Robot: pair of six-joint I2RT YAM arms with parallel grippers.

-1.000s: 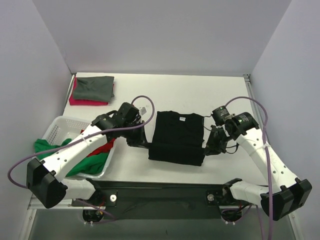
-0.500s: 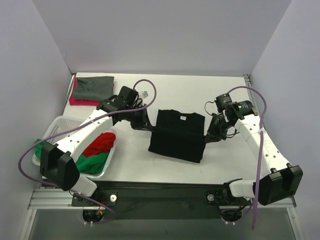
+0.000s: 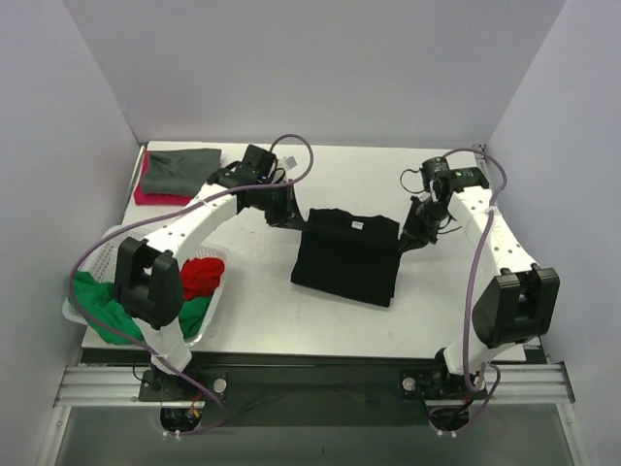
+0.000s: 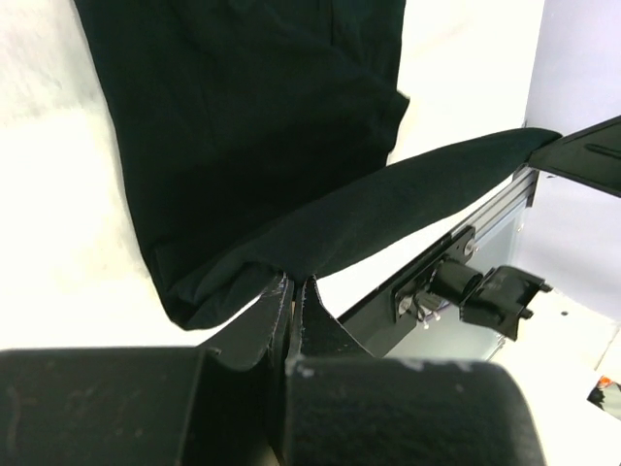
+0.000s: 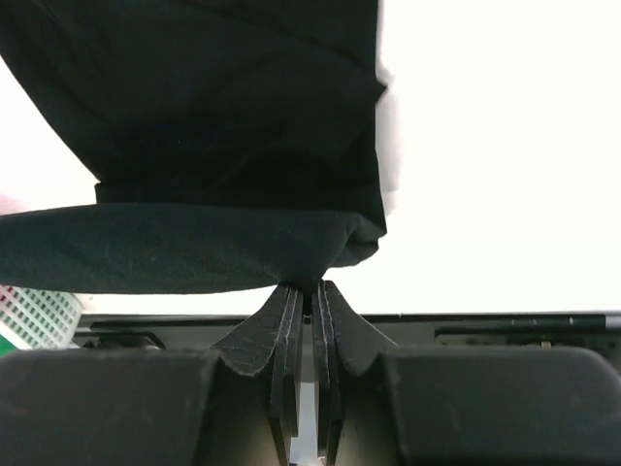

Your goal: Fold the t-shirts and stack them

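Left gripper (image 3: 294, 219): clamped on left corner of tee (image 3: 344, 264)
Right gripper (image 3: 405, 243): clamped on right corner
Tee: lifted edge spanning both, collar lying farward

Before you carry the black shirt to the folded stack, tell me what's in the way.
Nothing visible. The left gripper and right gripper hold the black shirt by its hem corners, and the table between it and the stack at the far left is bare. The basket sits nearer, off that line.
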